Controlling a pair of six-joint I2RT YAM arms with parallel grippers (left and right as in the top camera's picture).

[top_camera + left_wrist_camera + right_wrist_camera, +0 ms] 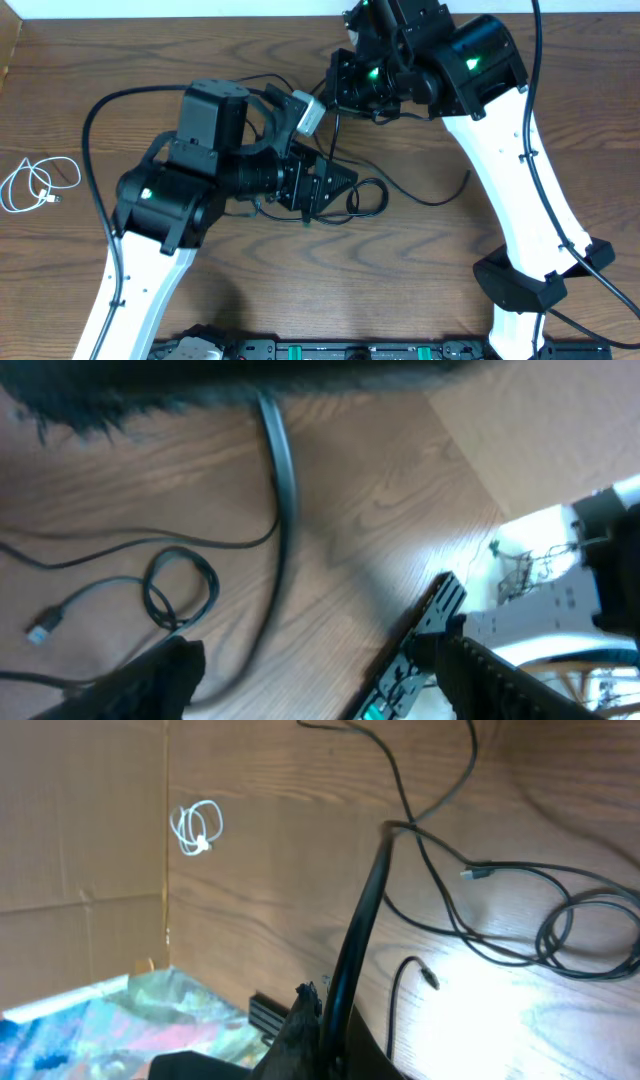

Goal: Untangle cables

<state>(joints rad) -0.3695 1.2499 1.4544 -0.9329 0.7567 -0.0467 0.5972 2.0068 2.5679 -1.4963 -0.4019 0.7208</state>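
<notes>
Several thin black cables [385,192] lie looped and crossed on the wooden table right of centre. My right gripper [338,98] is shut on one black cable [362,915], which runs taut from its fingers [305,1020] down to the tangle [585,925]. My left gripper [345,182] is high above the loops, jaws open, nothing between the fingers [150,685]. The same taut cable [283,480] passes blurred in front of the left gripper [320,660], close to its left finger. A small loop [180,590] and a plug [40,630] lie beyond. A short white cable [35,185] is coiled alone at far left.
A black rail [330,352] runs along the table's front edge. A cardboard wall [80,820] stands behind the white cable [197,827]. The right arm's white link [520,190] crosses the right side of the table. Loose plug ends [428,977] lie near the tangle.
</notes>
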